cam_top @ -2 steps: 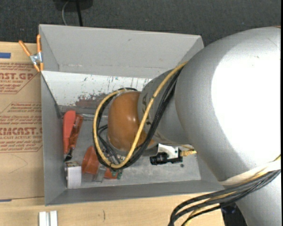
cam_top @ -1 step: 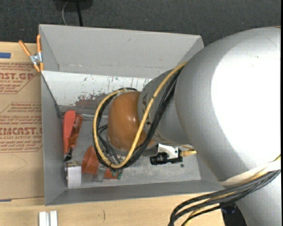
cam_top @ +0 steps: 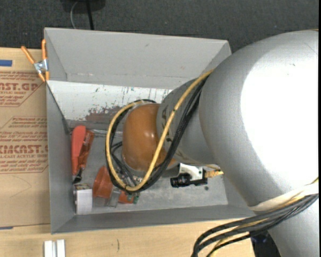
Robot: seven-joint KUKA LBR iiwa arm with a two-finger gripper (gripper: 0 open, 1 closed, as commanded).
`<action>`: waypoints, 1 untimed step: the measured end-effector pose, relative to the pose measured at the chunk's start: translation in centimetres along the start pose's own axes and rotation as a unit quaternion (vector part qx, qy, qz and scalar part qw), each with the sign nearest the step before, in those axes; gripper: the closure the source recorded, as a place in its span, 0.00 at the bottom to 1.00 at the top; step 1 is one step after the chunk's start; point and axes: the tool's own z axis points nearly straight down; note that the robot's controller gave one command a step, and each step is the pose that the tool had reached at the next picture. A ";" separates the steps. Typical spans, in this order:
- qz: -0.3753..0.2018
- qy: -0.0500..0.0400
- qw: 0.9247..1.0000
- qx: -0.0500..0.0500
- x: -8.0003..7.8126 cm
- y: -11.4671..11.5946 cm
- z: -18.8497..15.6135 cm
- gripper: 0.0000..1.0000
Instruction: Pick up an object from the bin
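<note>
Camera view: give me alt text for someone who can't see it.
A large silver robot arm reaches from the right into a grey metal bin, its orange wrist cover and looped cables down inside it. Left of it lie a long orange-red object, a red-orange lump and a white block; a small black-and-white part lies to its right.

Orange wrist cover [cam_top: 142, 135] over grey bin [cam_top: 134, 52] centre. Red tool [cam_top: 79, 149] along left wall, white block [cam_top: 83, 199] at near-left corner.

grey bin [cam_top: 58, 159], red tool [cam_top: 79, 149], white block [cam_top: 83, 200]
</note>
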 end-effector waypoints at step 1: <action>0.000 0.000 1.000 0.000 0.0 0.0 -0.4 1.00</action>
